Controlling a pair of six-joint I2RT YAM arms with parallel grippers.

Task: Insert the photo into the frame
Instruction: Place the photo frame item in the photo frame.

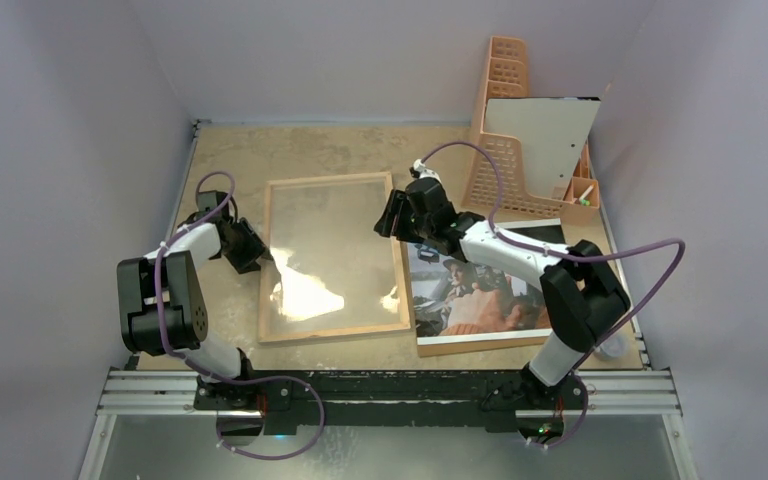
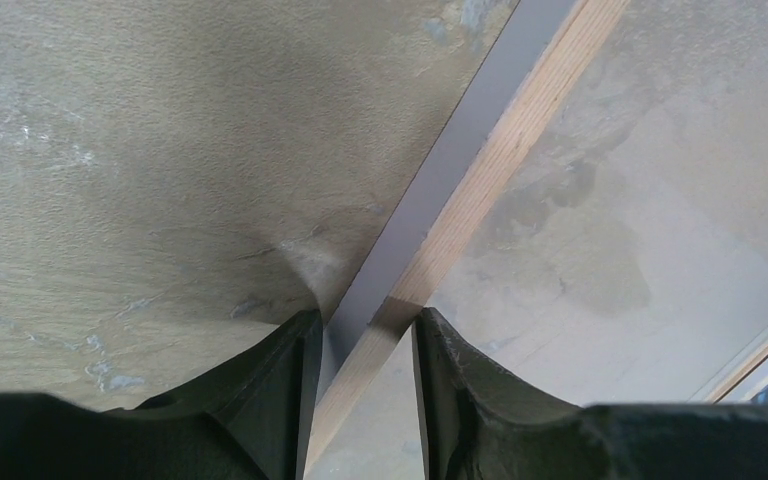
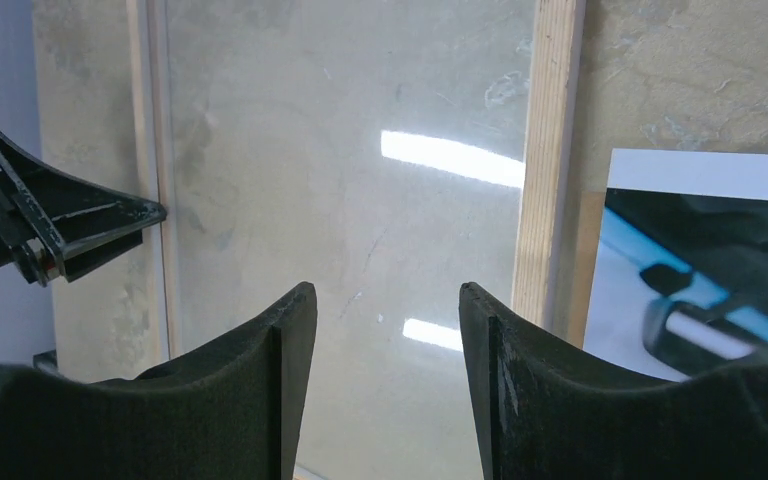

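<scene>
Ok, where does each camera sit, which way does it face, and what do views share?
Top external: above and behind the bases, looking down on the table; both arms, the frame and the photo show.
Left wrist: on the left arm, looking down past the left end effector, which straddles the frame's wood rim.
Right wrist: looking down past the open right end effector at the frame's glass.
Shared: right wrist also catches the left end effector and the photo.

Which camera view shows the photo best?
Top external: the photo lies nearly whole beside the frame, only its far part under the right arm. Right wrist shows one corner; left wrist shows only a sliver of it.
</scene>
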